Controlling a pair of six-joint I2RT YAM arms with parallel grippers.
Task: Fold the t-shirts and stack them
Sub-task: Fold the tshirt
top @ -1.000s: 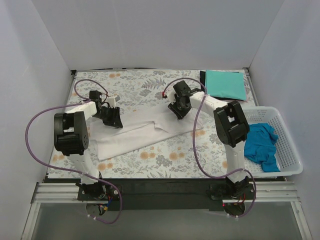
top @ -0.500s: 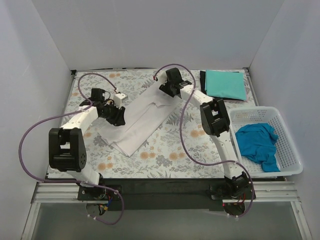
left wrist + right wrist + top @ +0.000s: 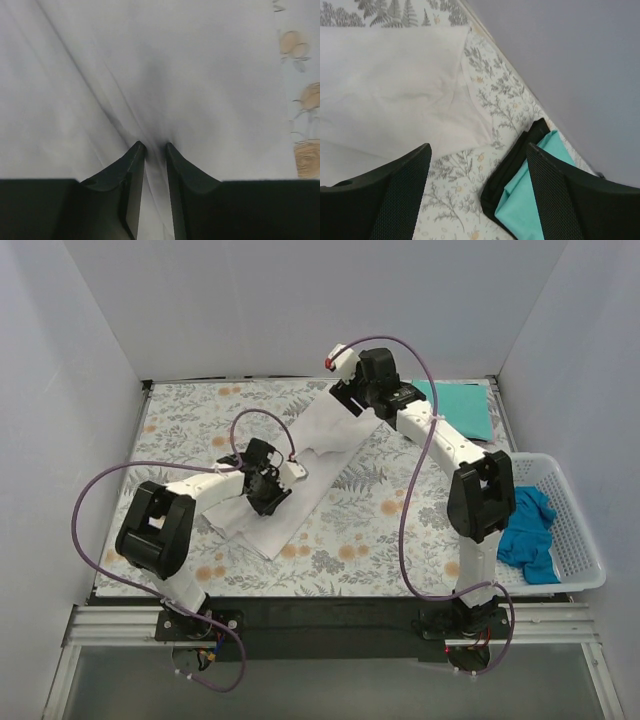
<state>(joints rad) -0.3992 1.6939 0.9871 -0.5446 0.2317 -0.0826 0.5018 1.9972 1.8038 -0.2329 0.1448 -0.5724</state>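
A white t-shirt (image 3: 325, 440) lies as a long diagonal strip on the floral cloth, running from the near left to the far middle. My left gripper (image 3: 270, 490) rests on its near half, with the fingers (image 3: 135, 152) closed on a pinch of white cloth (image 3: 175, 75). My right gripper (image 3: 345, 395) is open and empty, raised above the shirt's far end (image 3: 395, 90). A folded teal t-shirt (image 3: 465, 412) lies on a dark one at the back right; both show in the right wrist view, teal (image 3: 530, 200) over dark (image 3: 507, 175). A bright blue t-shirt (image 3: 525, 530) lies crumpled in the basket.
A white lattice basket (image 3: 578, 540) stands at the table's right edge. White walls close off the back and both sides. The floral table cloth (image 3: 180, 420) covers the table. Purple cables loop over both arms.
The right gripper has let go of the white shirt and risen toward the back wall. The left gripper has moved right along the shirt. The shirt now lies as a narrower diagonal strip.
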